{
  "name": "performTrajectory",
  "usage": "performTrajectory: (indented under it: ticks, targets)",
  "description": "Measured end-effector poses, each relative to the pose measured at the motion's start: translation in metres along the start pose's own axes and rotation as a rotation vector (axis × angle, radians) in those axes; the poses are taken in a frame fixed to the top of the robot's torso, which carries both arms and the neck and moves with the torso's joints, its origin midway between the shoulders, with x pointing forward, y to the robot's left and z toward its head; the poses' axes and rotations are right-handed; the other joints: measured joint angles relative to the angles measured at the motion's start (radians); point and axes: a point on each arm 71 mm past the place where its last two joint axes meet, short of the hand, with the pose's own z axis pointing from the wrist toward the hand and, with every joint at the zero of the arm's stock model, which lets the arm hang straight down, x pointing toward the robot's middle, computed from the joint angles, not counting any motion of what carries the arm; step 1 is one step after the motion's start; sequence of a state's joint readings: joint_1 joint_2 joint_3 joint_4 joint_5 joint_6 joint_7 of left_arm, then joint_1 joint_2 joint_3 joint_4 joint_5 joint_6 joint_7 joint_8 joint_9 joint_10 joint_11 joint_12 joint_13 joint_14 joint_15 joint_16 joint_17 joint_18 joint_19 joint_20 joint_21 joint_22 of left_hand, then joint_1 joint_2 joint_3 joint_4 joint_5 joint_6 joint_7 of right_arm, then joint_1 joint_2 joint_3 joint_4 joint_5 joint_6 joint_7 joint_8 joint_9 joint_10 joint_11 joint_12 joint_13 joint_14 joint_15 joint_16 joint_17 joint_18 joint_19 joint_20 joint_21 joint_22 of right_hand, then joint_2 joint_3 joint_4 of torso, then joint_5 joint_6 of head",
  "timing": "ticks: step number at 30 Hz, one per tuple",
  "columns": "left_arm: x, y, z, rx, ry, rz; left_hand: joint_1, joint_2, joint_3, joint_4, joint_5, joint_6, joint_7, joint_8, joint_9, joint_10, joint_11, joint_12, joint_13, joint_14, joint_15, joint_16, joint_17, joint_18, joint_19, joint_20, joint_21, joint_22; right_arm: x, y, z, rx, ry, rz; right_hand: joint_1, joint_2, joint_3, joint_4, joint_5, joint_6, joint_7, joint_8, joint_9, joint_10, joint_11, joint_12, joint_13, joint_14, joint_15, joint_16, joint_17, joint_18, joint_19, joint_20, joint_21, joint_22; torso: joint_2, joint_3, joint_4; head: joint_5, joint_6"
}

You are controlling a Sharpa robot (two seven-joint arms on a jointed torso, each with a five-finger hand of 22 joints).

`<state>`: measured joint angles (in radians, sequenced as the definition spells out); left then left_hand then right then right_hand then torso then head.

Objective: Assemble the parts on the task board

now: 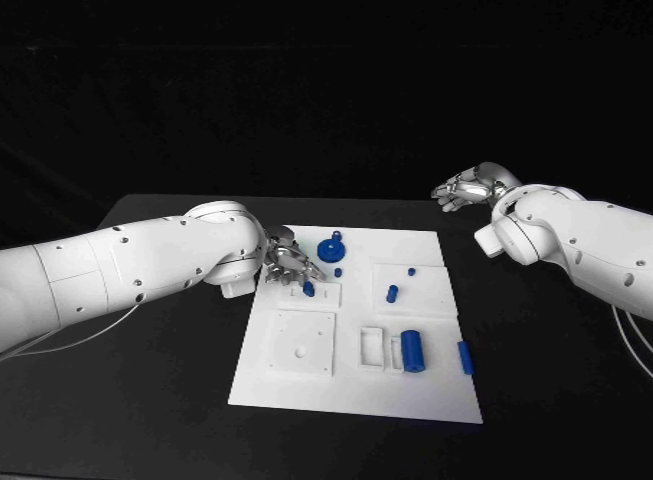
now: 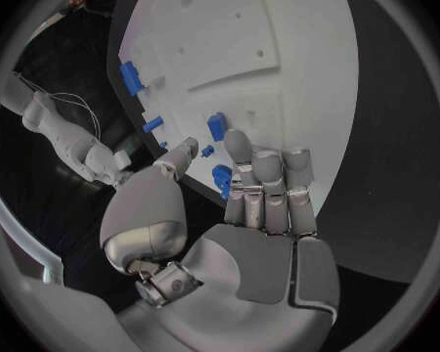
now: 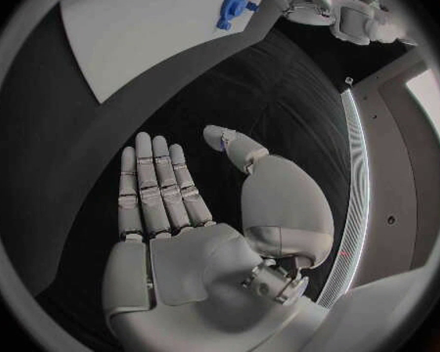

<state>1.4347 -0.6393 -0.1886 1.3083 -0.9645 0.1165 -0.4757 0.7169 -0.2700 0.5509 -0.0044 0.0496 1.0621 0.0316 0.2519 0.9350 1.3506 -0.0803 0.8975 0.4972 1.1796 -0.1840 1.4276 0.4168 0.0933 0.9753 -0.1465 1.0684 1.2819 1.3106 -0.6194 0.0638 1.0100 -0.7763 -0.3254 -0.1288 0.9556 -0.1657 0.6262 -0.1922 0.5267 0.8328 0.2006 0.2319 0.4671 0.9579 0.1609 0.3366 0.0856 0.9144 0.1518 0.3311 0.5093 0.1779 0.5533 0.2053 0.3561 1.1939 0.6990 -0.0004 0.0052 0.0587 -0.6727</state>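
The white task board [image 1: 358, 385] lies in the middle of the black table. My left hand [image 1: 289, 262] hovers over its far left part, fingers apart and holding nothing. A short blue peg [image 1: 309, 288] stands just below its fingertips; in the left wrist view this peg [image 2: 222, 178] sits right beside the fingers [image 2: 264, 176], and I cannot tell whether they touch. A round blue piece [image 1: 332, 248] lies just right of the hand. My right hand [image 1: 470, 188] is off the board at the far right, flat and empty [image 3: 161, 211].
Small blue pegs [image 1: 411, 270] [image 1: 393, 293] stand on the board's right half. A blue cylinder [image 1: 411, 351] and a slim blue piece [image 1: 465, 357] lie near the front right. Square recessed plates [image 1: 300, 343] occupy the front left. Black table surrounds the board.
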Motion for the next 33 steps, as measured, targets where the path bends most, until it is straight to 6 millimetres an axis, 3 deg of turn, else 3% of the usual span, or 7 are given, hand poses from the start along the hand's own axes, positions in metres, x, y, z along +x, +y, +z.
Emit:
performTrajectory:
  ticks: [14,29,33]
  targets:
    - [-0.0001,0.0037,-0.0015,-0.003,0.008,-0.013,0.018,0.018,-0.026,-0.007,0.000,0.004,0.002,0.000,-0.009,0.007,-0.001,0.000,-0.004,0.000,0.003,0.000,0.000,0.000,0.000,0.000,0.000,-0.001,-0.0005,-0.0008,-0.0002,0.001,0.000,0.000,0.000,0.000,-0.003,0.003,0.004,-0.003,0.003,0.000,-0.001,0.000,0.000,0.000,-0.001,0.000,0.000,0.000,0.000,0.000,0.000,0.000,0.000,0.001,0.000,0.0011,-0.0008,0.001,-0.002]
    - [0.0040,0.0027,-0.0027,0.005,0.037,-0.004,0.037,0.115,-0.094,-0.036,0.000,0.064,-0.012,0.007,-0.050,0.047,-0.012,0.005,-0.019,0.024,-0.010,0.021,0.003,0.000,0.000,0.000,0.000,0.000,-0.0005,-0.0021,-0.0005,0.004,0.001,0.000,0.000,0.000,-0.003,0.003,0.004,-0.003,0.003,0.000,-0.002,0.000,0.000,0.000,-0.002,0.000,0.000,0.000,-0.001,0.000,0.000,0.000,0.000,0.002,0.000,0.0013,-0.0012,-0.002,-0.004]
    - [0.0044,0.0031,-0.0028,0.006,0.041,-0.011,0.043,0.121,-0.103,-0.040,0.000,0.066,-0.013,0.004,-0.056,0.048,-0.013,0.005,-0.021,0.025,-0.011,0.021,0.003,0.000,0.000,0.000,0.000,0.000,-0.0006,-0.0023,-0.0004,0.005,0.002,0.000,0.000,0.000,-0.003,0.003,0.004,-0.003,0.003,0.000,-0.002,0.000,0.000,0.000,-0.002,0.000,0.000,0.000,-0.001,0.000,0.000,0.000,0.000,0.002,0.000,0.0013,-0.0009,-0.002,-0.005]
